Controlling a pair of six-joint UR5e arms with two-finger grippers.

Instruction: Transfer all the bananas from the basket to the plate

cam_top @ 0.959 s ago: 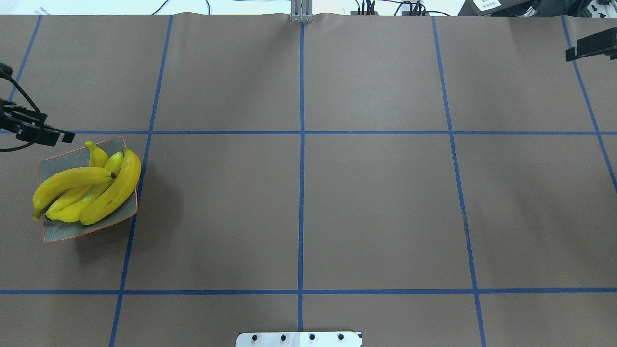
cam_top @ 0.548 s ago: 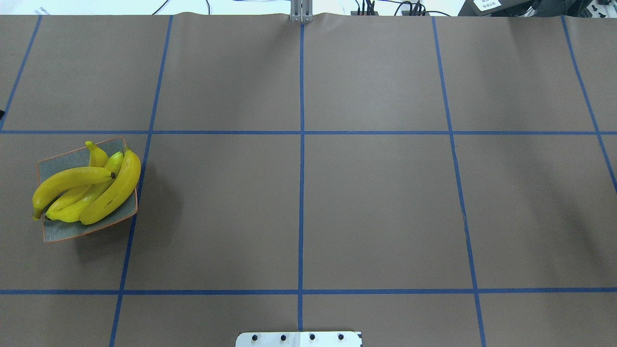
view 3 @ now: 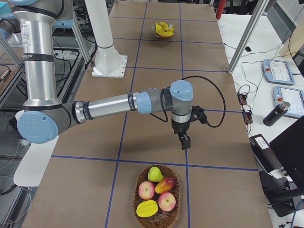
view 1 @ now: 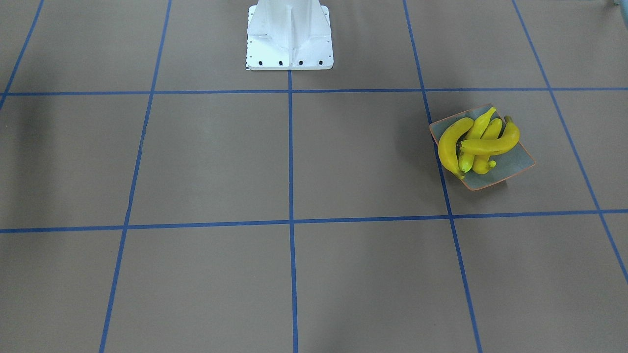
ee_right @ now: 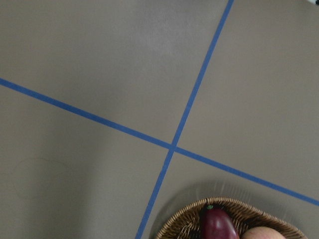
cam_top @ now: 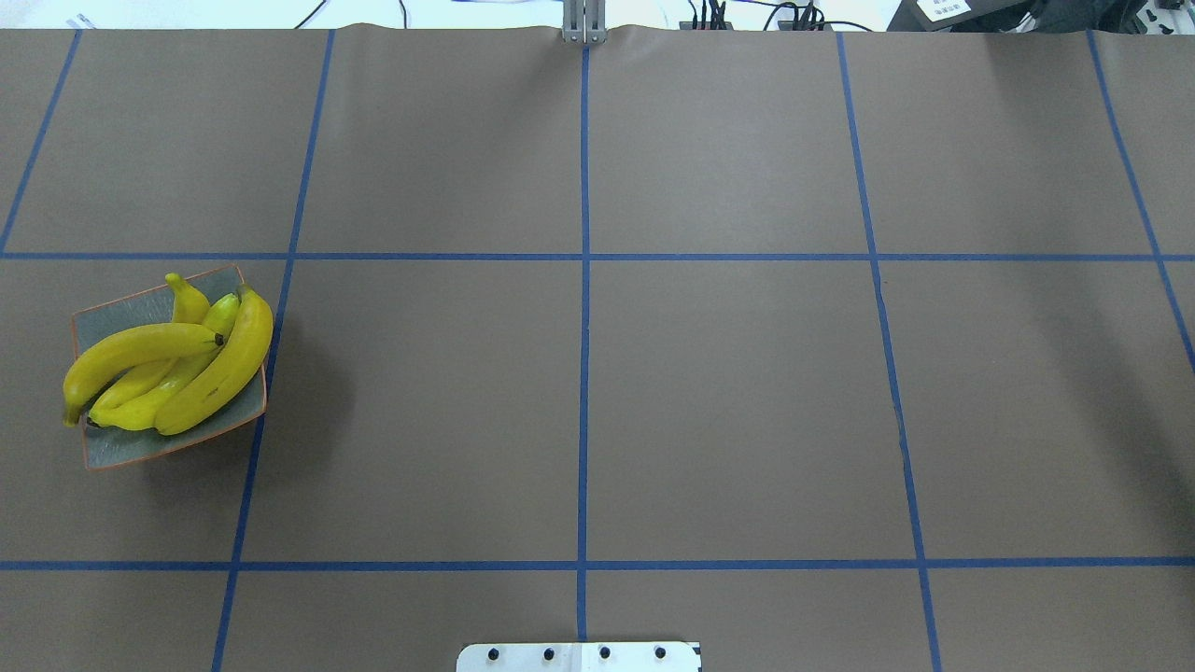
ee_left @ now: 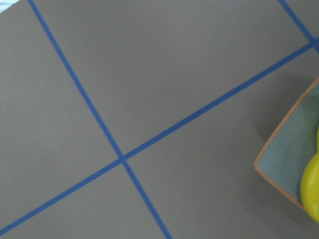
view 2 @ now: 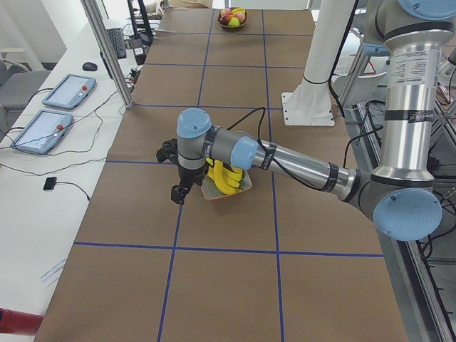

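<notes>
Several yellow bananas (cam_top: 168,364) lie piled on the square grey-green plate (cam_top: 112,450) with an orange rim, at the table's left side; the bananas (view 1: 478,142) and the plate (view 1: 521,160) also appear in the front view. The left wrist view catches a plate corner (ee_left: 289,154) and one banana (ee_left: 311,191). The wicker basket (view 3: 164,219) at the right end holds other fruit and no banana. My left gripper (view 2: 178,192) hangs beside the plate, and my right gripper (view 3: 184,141) hangs near the basket. Both appear only in the side views, and both are open.
The robot's white base (view 1: 289,37) stands at the table's near middle. Blue tape lines cross the brown table. The right wrist view shows the basket's rim (ee_right: 184,228) with a dark red fruit (ee_right: 217,224). Tablets and cables lie on a side bench (view 2: 50,121).
Both grippers have left the overhead view: the left one withdrew off the left edge, the right one off the upper right edge. Bananas and plate have not moved.
</notes>
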